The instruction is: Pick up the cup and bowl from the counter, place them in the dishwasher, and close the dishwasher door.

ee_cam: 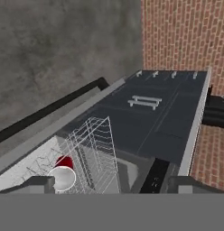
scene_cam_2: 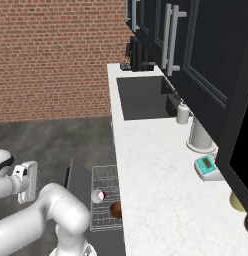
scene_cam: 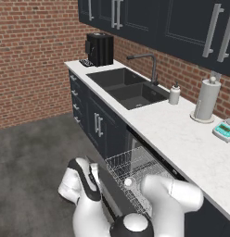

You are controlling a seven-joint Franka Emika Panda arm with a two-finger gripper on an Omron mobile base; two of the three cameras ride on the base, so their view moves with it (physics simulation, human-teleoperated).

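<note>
The dishwasher stands open under the counter (scene_cam: 182, 139), its wire rack (scene_cam_2: 106, 197) pulled out over the lowered dishwasher door (scene_cam_2: 78, 180). The red cup (scene_cam_2: 98, 196) sits in the rack with its white inside showing, and the dark-brown bowl (scene_cam_2: 116, 209) lies right beside it, nearer the counter. From the hand view the cup (ee_cam: 63, 173) appears low on the left, behind the rack's wires (ee_cam: 93, 149). My gripper (ee_cam: 114, 184) is open and holds nothing. The hand (scene_cam_2: 26, 182) hangs out over the floor, on the far side of the door from the rack.
On the counter are a black sink (scene_cam: 126, 85), a coffee machine (scene_cam: 99, 48), a soap dispenser (scene_cam: 174, 94), a paper towel roll (scene_cam: 206, 99) and a small scale (scene_cam: 224, 129). Navy cabinet fronts (ee_cam: 154, 113) run beside the dishwasher. Grey floor (scene_cam: 33, 152) lies open to the left.
</note>
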